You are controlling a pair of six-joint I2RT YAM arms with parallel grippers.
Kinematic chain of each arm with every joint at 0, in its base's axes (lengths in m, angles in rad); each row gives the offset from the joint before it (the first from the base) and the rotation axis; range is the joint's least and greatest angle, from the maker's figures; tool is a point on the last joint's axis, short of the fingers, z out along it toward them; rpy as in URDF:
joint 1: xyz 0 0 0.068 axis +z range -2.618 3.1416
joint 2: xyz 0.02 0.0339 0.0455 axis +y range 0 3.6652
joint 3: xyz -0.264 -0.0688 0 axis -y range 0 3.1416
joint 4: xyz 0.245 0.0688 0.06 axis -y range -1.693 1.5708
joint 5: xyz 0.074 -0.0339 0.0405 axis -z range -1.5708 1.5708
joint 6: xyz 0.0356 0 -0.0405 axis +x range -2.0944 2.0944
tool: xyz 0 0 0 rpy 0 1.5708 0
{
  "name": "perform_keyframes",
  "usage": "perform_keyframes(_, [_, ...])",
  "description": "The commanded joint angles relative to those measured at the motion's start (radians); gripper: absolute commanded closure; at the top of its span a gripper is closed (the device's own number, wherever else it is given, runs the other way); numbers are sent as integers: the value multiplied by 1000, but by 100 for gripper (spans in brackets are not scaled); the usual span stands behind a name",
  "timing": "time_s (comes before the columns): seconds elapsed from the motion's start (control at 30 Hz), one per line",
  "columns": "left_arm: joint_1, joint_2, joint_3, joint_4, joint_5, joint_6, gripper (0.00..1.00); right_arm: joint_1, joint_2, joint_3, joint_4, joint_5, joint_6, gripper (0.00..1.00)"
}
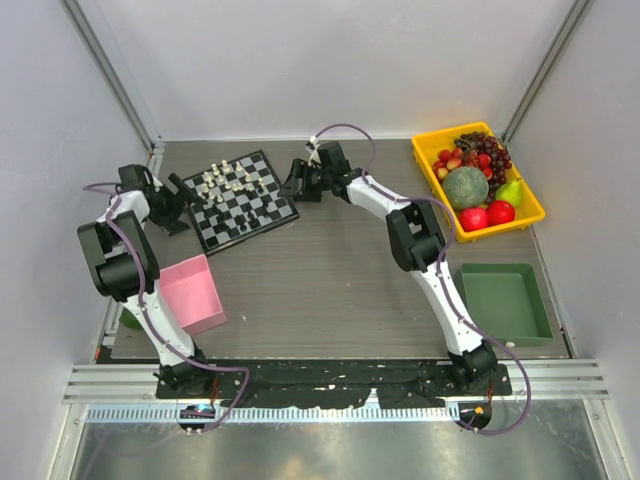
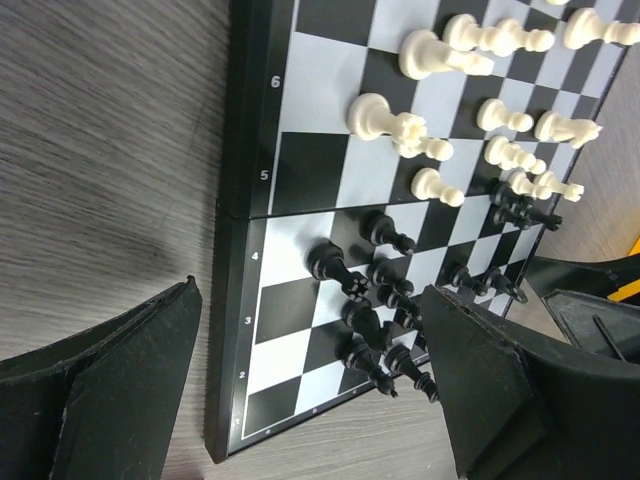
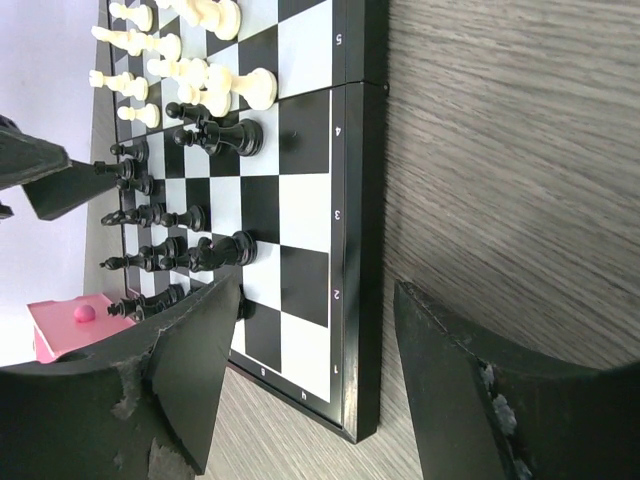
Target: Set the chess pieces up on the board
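Chess pieces point(image 1: 226, 183) crowd the board point(image 1: 262, 216); fruit point(image 1: 466, 187) fills the yellow tray point(image 1: 500, 228)

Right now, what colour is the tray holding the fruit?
Yellow; the tray shows best in the top external view.

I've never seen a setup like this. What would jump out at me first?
The chessboard at the back left, with tiny white pieces and black pieces bunched in loose clusters, flanked by the open left gripper and right gripper. Next comes the yellow tray of fruit in the back right corner, then the pink box beside the left arm.
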Motion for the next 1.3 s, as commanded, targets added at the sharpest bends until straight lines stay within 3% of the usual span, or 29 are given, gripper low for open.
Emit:
perform_keyframes(0.0, [1,41,50,-59,6,-15,0,-2,20,57,19,-17,30,30])
perform_keyframes(0.6, [-57,61,54,-62,81,-3,0,-5,-15,-24,76,-38,87,30])
perform_keyframes(0.8, [-100,23,34,-59,84,9,1,-34,-139,-243,250,14,159,30])
perform_keyframes(1.0, [-150,3,9,-48,93,19,0,-50,-219,-357,289,-11,151,30])
perform_keyframes(1.27, [-249,-72,-77,-22,64,16,0,-60,-392,-634,390,20,148,30])
